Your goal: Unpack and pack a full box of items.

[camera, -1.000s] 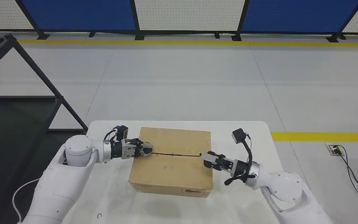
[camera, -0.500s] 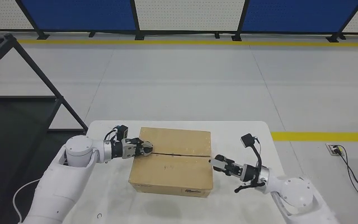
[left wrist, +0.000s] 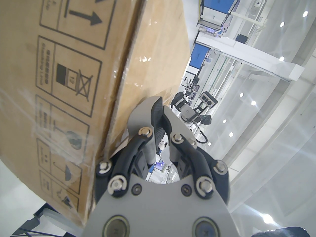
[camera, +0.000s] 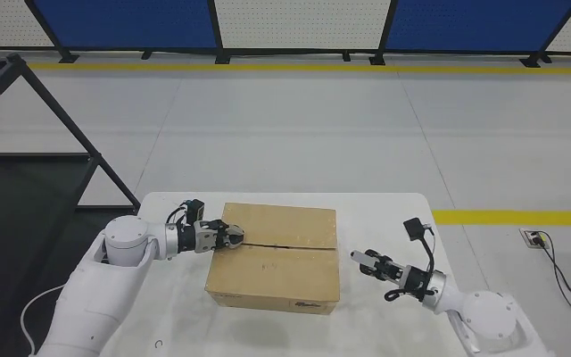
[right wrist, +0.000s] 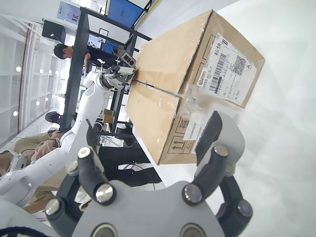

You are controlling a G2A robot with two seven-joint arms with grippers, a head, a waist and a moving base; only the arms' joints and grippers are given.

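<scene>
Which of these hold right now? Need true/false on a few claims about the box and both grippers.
1. The cardboard box has its top flaps closed. True.
2. The right gripper is clamped on the box's end. False: it is open and apart from the box, over the table.
3. The left gripper is at the box's other end, by the centre seam. True.
4. The box lies on the floor. False: it sits on the white table.
</scene>
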